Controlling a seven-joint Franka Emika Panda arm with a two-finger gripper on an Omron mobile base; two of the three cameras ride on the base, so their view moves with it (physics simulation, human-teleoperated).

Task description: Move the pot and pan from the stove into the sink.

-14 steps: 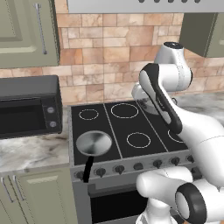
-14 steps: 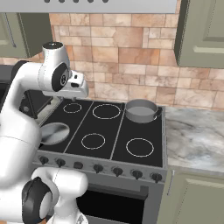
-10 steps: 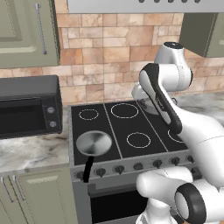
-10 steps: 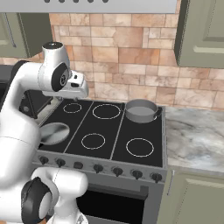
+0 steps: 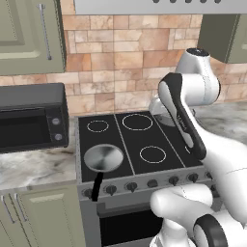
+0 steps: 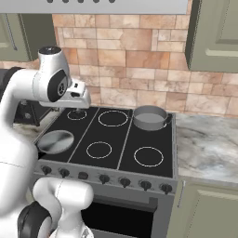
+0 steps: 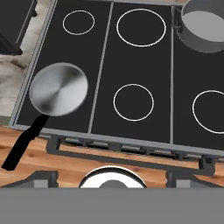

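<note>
The pan (image 5: pixel 102 158) is a small shiny steel disc on the front left burner of the stove (image 5: pixel 144 140), its black handle reaching out over the front edge. It also shows as the pan (image 6: pixel 56 141) and, from above, the pan (image 7: pixel 58 89). The grey pot (image 6: pixel 149 117) stands on the back right burner, cut by the corner as the pot (image 7: pixel 203 26). My gripper (image 6: pixel 76 111) hangs high over the middle of the stove's front, open, holding nothing, with its tips wide apart around the gripper (image 7: pixel 113 175). The sink is out of view.
A black microwave (image 5: pixel 29 118) sits on the counter left of the stove. A marbled counter (image 6: pixel 209 144) runs to the right. A row of dark knobs (image 6: pixel 104 179) lines the stove front. Wall cabinets (image 6: pixel 216 32) hang above, and a brick wall stands behind.
</note>
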